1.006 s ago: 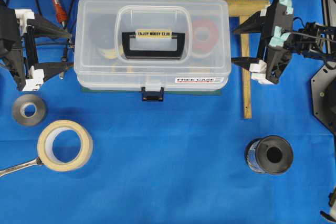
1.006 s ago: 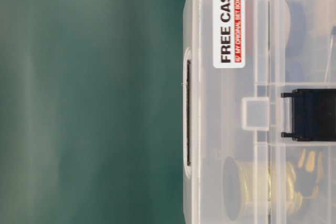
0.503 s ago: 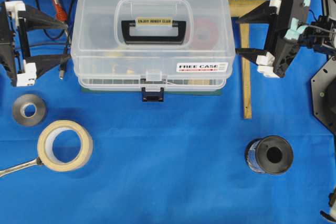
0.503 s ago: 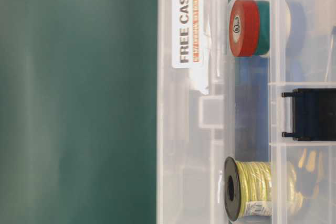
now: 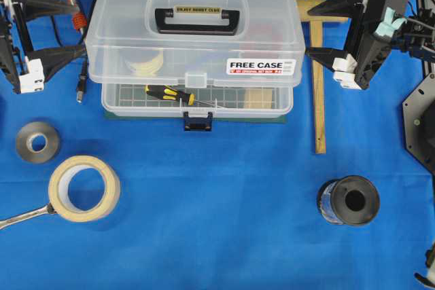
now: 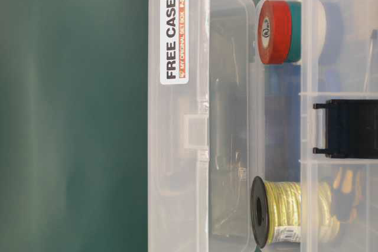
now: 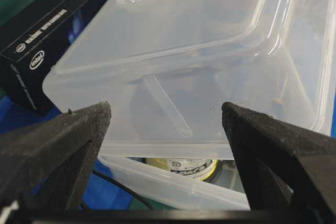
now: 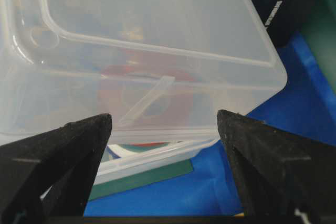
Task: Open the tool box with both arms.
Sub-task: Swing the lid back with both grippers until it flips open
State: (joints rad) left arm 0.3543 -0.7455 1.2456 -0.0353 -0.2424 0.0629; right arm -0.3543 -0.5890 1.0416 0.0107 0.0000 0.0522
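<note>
Tool box [image 5: 196,52] mid-table, lid part-raised. Left gripper [image 5: 80,28] and right gripper [image 5: 314,30] spread wide at lid ends, gripping nothing. Plastic likely light, slick, flexy; lift by end rims.

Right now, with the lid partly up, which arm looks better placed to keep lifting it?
Neither clearly. The left gripper and right gripper sit symmetrically at opposite ends of the tool box, jaws open, so both together seem best.

R hand [image 8: 164,145] fingers spread wide, framing tool box [image 8: 157,66] corner, lid raised.
</note>
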